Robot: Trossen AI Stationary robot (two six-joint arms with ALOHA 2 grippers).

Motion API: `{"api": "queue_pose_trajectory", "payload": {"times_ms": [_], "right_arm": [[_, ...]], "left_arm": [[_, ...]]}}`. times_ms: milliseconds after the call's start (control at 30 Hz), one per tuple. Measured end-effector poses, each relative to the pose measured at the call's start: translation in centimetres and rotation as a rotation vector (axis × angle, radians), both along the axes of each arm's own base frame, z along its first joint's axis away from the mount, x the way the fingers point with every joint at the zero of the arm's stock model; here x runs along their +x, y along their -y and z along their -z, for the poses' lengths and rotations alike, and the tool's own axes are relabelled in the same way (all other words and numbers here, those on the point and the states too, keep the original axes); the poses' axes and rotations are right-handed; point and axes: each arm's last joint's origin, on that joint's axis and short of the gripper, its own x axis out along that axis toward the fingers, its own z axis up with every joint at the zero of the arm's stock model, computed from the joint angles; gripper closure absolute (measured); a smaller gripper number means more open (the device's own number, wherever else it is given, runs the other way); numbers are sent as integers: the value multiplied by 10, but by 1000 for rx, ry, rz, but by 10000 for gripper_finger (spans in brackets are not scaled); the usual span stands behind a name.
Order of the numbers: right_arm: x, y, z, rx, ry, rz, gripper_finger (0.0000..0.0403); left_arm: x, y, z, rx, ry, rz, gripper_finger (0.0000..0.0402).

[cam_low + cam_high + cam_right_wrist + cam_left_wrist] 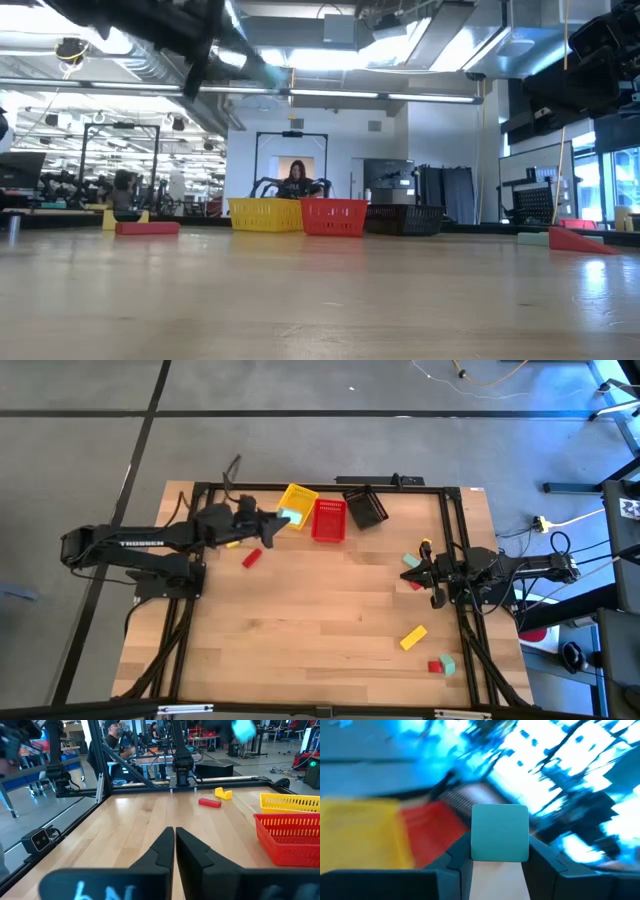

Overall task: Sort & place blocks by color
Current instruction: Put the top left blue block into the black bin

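My left gripper (283, 520) is raised over the table's far left, beside the yellow basket (298, 498), and is shut on a teal block (500, 832). That block shows as a light patch (291, 516) in the high view. A red block (251, 558) and a yellow block (232, 544) lie on the table below the left arm. My right gripper (174, 845) is shut with nothing in it at the table's right, with a teal block (411, 561) and a red block (413, 585) lying close to it. My left gripper pinches the teal block between its two fingers, which lie on two opposite sides (473, 840) of it. The fingers (454, 862) run about level, pointing toward the baskets at the middle of the table's far edge. The block is lifted clear of the table, one flat face toward the wrist camera.
A red basket (328, 520) and a black basket (365, 507) stand to the right of the yellow one along the far edge. A yellow block (413, 637), a red block (434, 666) and a teal block (447, 664) lie near the right front. Bare wood (320, 620) fills the middle.
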Motion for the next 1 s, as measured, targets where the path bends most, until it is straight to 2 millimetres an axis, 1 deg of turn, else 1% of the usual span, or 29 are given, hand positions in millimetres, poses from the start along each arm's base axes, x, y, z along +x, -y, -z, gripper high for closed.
{"api": "queue_pose_trajectory", "payload": {"times_ms": [67,133,733,900,1000], "right_arm": [[0,0,0,1,-1,0,382],[0,0,0,0,0,0,382],[0,0,0,0,0,0,382],[0,0,0,-1,-1,0,382],[0,0,0,-54,6,-1,382]], "left_arm": [[1,1,-7,16,67,38,281],[1,2,-9,21,94,65,281],[5,13,-8,-6,100,117,281],[5,14,-8,-13,103,118,281],[5,13,-8,-13,103,104,281]]}}
